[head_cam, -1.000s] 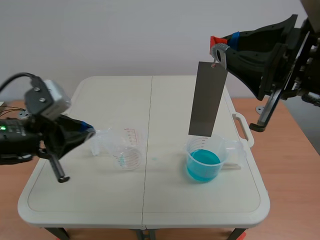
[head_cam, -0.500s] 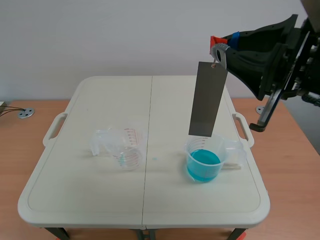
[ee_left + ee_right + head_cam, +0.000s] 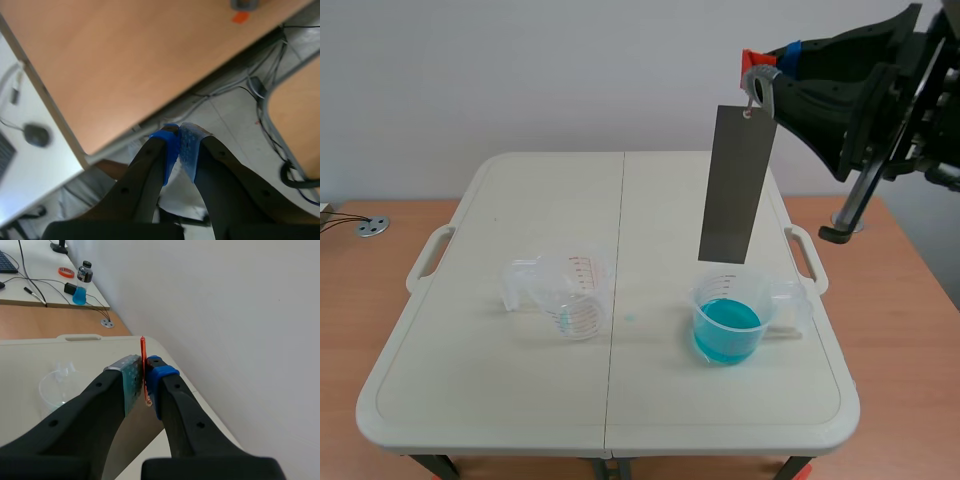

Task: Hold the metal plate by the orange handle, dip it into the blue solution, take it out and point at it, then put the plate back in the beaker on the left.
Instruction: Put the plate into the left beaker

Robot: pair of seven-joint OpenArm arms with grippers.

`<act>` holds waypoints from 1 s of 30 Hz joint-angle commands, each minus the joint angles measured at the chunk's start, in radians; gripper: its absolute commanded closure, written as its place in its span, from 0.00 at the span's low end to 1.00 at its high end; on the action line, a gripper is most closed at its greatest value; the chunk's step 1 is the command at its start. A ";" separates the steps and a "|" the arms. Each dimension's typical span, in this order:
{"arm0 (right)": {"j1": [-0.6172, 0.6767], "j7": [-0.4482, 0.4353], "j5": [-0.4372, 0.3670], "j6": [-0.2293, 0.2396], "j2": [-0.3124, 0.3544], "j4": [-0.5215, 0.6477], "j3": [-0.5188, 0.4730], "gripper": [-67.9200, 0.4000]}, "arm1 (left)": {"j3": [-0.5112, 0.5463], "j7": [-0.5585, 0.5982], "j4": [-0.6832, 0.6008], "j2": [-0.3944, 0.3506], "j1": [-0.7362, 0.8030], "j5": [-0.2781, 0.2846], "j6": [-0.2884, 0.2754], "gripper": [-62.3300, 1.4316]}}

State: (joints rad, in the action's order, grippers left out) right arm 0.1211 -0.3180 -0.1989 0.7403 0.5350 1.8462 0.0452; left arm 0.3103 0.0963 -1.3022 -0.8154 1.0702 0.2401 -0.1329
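Our right gripper [image 3: 757, 72] is clamped on the orange handle [image 3: 752, 57], and the plate [image 3: 736, 185] hangs from it by a small ring, straight down. Its lower edge sits just above the rim of the beaker of blue liquid [image 3: 728, 318], toward that rim's far side. We judge withdrawing the plate to be the step in hand. To do it well we would lift the plate well clear of the rim first, then carry it away slowly. A plate hanging this freely can swing and knock the light plastic wall or splash. The empty beaker [image 3: 570, 295] stands well apart on the left half of the table [image 3: 500, 400]. The scene view alone shows the plate's full length and how it lines up with the blue liquid. The right wrist view instead shows the grip itself, with the thin handle pinched edge-on between the two pads. Our left gripper [image 3: 179, 147] appears only in its own wrist view, fingers together on nothing, off the table over a wooden desk [image 3: 125, 60] and floor cables [image 3: 240, 87].
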 commanded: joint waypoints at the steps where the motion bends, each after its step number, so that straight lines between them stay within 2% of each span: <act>1: -0.035 -0.021 -0.017 0.005 0.010 0.020 0.003 0.98 | -0.008 0.000 -0.006 0.045 -0.003 0.003 -0.017 0.95; 7: -0.091 -0.003 -0.017 0.005 0.003 0.018 0.056 0.98 | -0.010 -0.052 -0.006 0.192 0.013 -0.003 -0.082 0.95; 12: -0.146 0.021 -0.017 0.005 -0.015 0.009 0.103 0.98 | -0.060 -0.060 -0.006 0.264 0.013 -0.079 -0.099 0.95; 15: -0.183 0.045 -0.017 0.005 -0.036 0.000 0.130 0.98 | -0.112 -0.071 0.001 0.282 0.013 -0.100 -0.099 0.95; 22: -0.275 0.103 -0.017 0.005 -0.095 -0.046 0.205 0.98 | -0.234 -0.068 0.016 0.289 0.006 -0.101 -0.099 0.95; 27: -0.341 0.138 -0.017 0.005 -0.141 -0.098 0.259 0.98 | -0.283 -0.071 0.021 0.288 -0.027 -0.156 -0.099 0.95; 30: -0.377 0.146 -0.014 0.005 -0.171 -0.135 0.287 0.98 | -0.296 -0.080 0.030 0.288 -0.056 -0.157 -0.100 0.95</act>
State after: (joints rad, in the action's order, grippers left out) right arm -0.2295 -0.1585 -0.2016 0.7399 0.3695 1.7123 0.3325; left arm 0.0082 0.0181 -1.2697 -0.5236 1.0172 0.0788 -0.2329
